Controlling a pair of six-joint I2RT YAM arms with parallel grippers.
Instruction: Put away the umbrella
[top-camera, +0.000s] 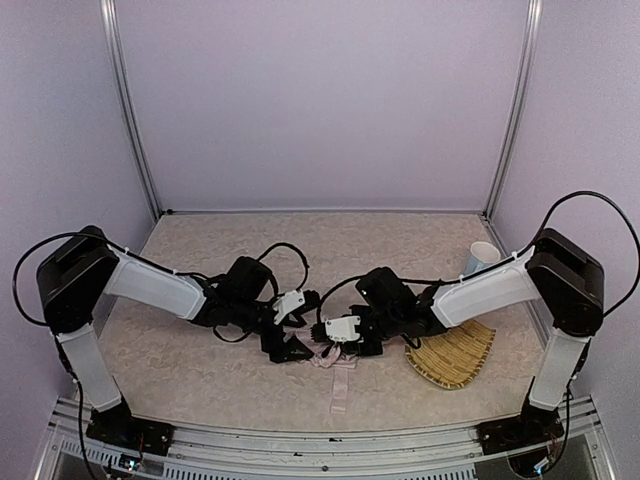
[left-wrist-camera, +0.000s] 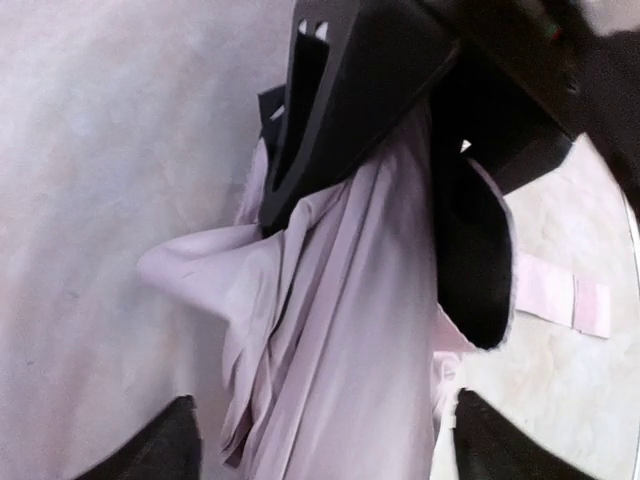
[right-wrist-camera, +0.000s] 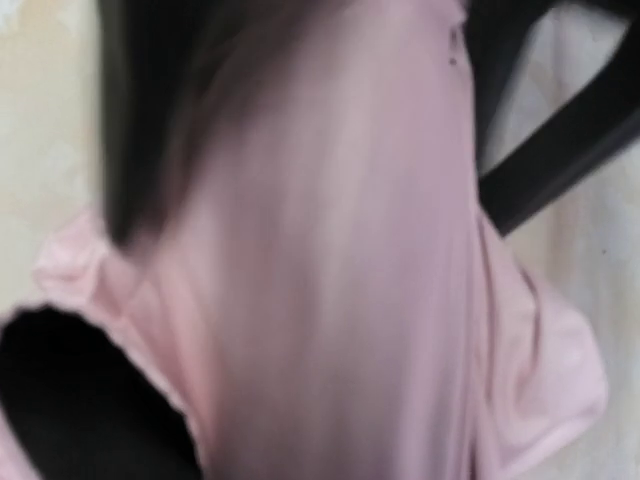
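Pink fabric: the umbrella (top-camera: 335, 357) lies folded and crumpled on the surface (top-camera: 200, 370), near the middle of its near edge; its strap (top-camera: 340, 392) trails toward that edge.
Left gripper (top-camera: 288, 346): jaws wide, with its fingers (left-wrist-camera: 165, 450) standing either side of the folds and not clamping them.
Right gripper (top-camera: 326, 330): jaws narrow, pinching the umbrella's bunched cloth from both sides.
Straw tray (top-camera: 455, 360): right of the umbrella, near the right edge.
Cup (top-camera: 483, 257): pale, toward the far right corner.
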